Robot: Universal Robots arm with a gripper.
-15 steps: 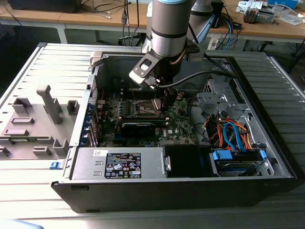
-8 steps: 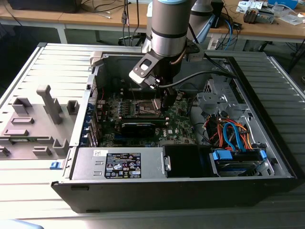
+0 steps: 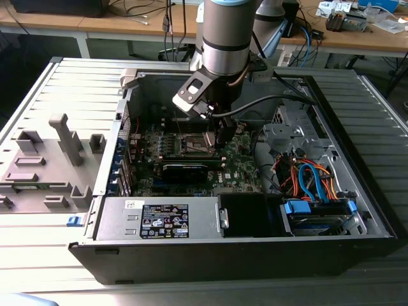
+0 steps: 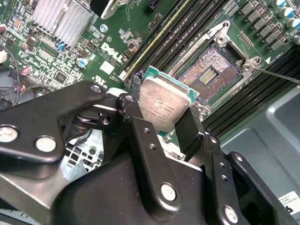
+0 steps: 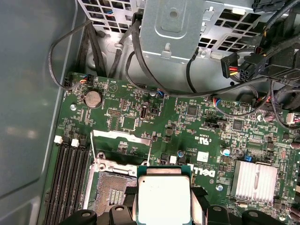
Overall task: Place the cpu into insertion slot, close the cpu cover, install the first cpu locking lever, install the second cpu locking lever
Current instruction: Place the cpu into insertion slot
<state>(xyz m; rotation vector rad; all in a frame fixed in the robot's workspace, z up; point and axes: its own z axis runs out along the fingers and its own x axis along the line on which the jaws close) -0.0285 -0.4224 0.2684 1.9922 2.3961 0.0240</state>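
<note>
Clamped on the cpu (image 4: 165, 104), the jaws of the gripper (image 4: 161, 119) pinch two opposite edges of the chip, its silver-grey top turned to the second wrist camera. It hangs close beside the insertion slot (image 4: 206, 75) and is not seated; the socket's contact field lies bare. In the first wrist view the cpu cover (image 5: 123, 137) stands raised at the slot's edge. In the exterior view the arm (image 3: 223, 38) reaches down mid-frame over the motherboard (image 3: 241, 160) inside the open computer case (image 3: 223, 255).
</note>
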